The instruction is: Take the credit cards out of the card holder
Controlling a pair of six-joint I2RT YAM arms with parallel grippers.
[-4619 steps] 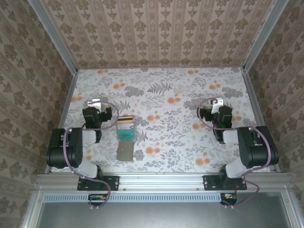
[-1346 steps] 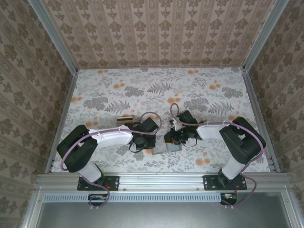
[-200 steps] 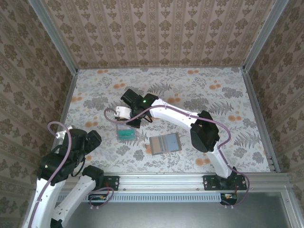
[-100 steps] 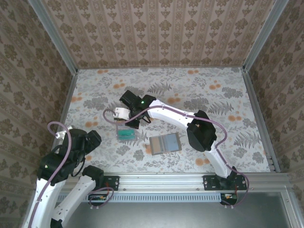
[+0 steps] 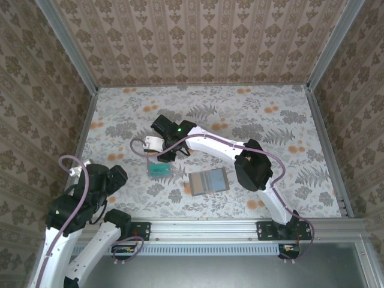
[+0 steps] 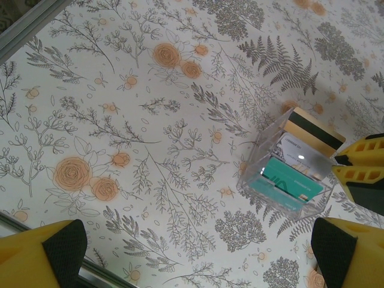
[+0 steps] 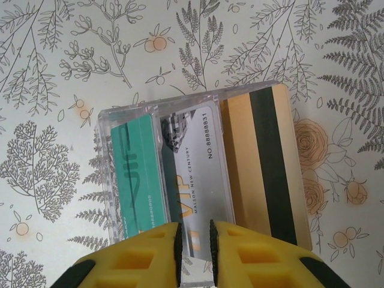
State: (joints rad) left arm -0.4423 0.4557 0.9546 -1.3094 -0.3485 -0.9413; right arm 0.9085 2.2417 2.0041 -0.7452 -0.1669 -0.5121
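Right gripper point(image 7: 195, 237) sat over the clear tray point(image 7: 103, 129), jaws cracked a narrow slit, gripping nothing. The silver card point(image 7: 192, 162) showed its end in the gap. Teal card point(image 7: 135, 174) at its 9 o'clock, tan striped card point(image 7: 258, 156) at 3. Left gripper point(image 6: 195, 255) was fully spread, empty. Card holder point(image 5: 208, 181) lay open flat at the tray's 4 o'clock, not touching it.
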